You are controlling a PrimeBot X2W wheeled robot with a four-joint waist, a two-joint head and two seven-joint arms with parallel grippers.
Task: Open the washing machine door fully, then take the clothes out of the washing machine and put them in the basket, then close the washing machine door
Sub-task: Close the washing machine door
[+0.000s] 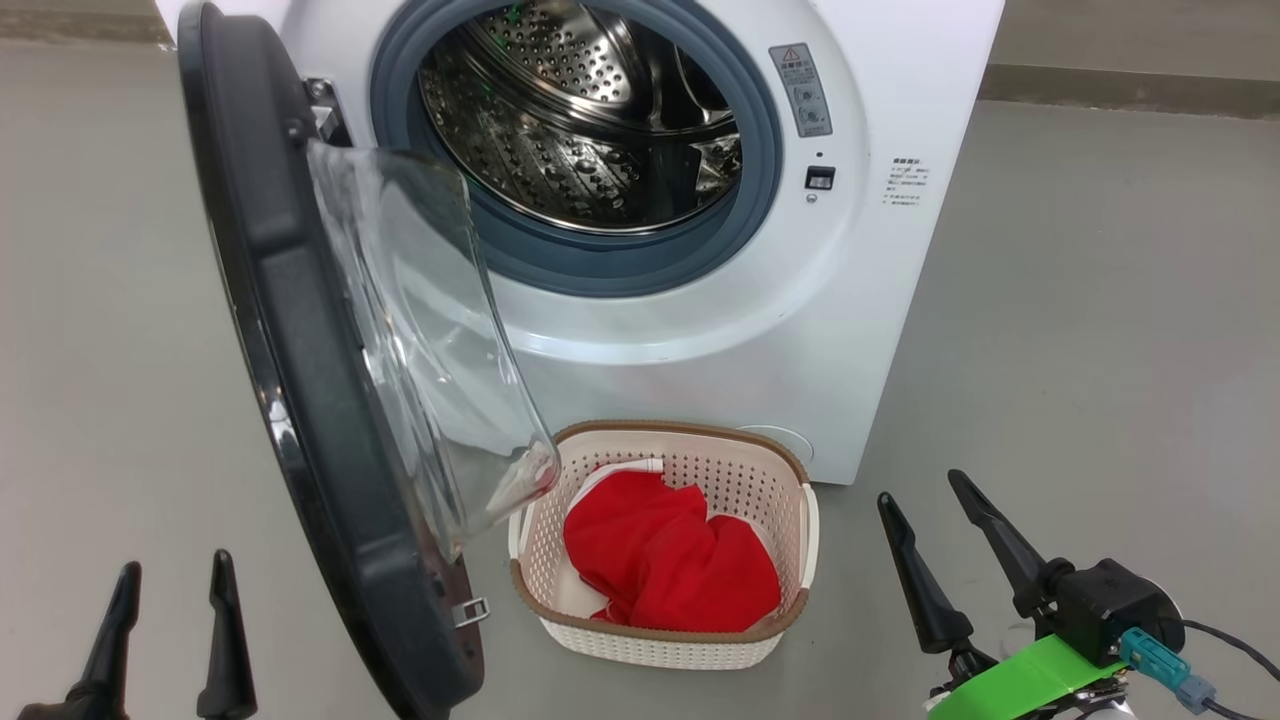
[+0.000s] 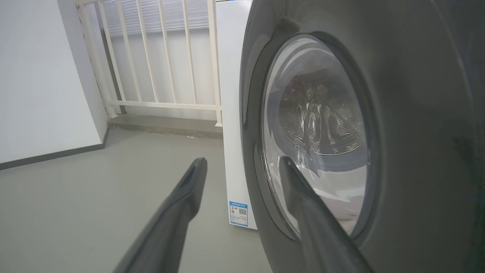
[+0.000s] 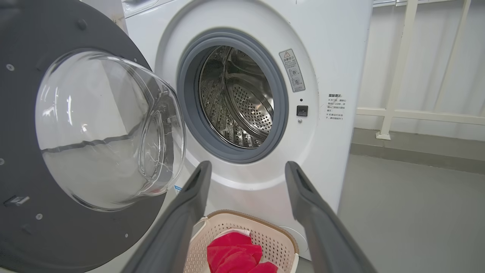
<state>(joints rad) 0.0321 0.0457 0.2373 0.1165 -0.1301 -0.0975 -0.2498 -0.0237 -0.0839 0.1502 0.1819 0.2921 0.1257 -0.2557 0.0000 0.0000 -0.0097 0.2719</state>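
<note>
Black-framed round glass door (image 1: pixel 300 400) swung open, red fabric clothes (image 1: pixel 670 560) laid in cream perforated basket (image 1: pixel 745 480), left gripper (image 1: pixel 176 560) and right gripper (image 1: pixel 920 485) spread, empty

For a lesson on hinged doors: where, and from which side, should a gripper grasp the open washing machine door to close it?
Probably the washing machine door by its black rim near the latch, its free edge, from outside, by the left gripper; the glass bowl bulges inward.
</note>
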